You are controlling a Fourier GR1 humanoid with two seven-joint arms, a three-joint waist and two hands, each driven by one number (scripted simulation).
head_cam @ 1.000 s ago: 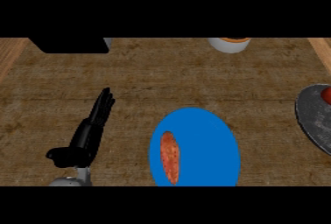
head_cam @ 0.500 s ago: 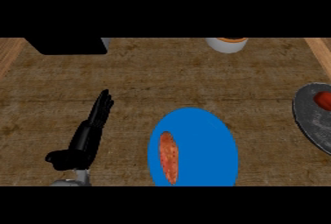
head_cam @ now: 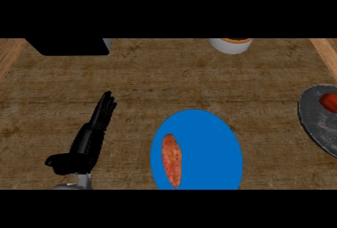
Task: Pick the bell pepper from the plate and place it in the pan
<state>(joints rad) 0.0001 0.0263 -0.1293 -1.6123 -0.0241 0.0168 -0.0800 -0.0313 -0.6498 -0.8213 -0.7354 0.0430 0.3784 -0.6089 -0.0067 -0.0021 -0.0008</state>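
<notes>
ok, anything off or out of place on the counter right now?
One oddity: a red item already lies in the round grey pan at the right edge, while an elongated orange-red item sits on the blue plate. Nothing is spilled. The left hand rests open beside the plate.

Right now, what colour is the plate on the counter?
Bright blue; the plate shows best in the head view.

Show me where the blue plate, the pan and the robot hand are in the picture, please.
blue plate [head_cam: 211, 151]: head view, bare middle of its surface.
pan [head_cam: 314, 120]: head view, grey inner surface near its left rim.
left robot hand [head_cam: 85, 144]: head view, back of the hand, below the straight fingers.
</notes>
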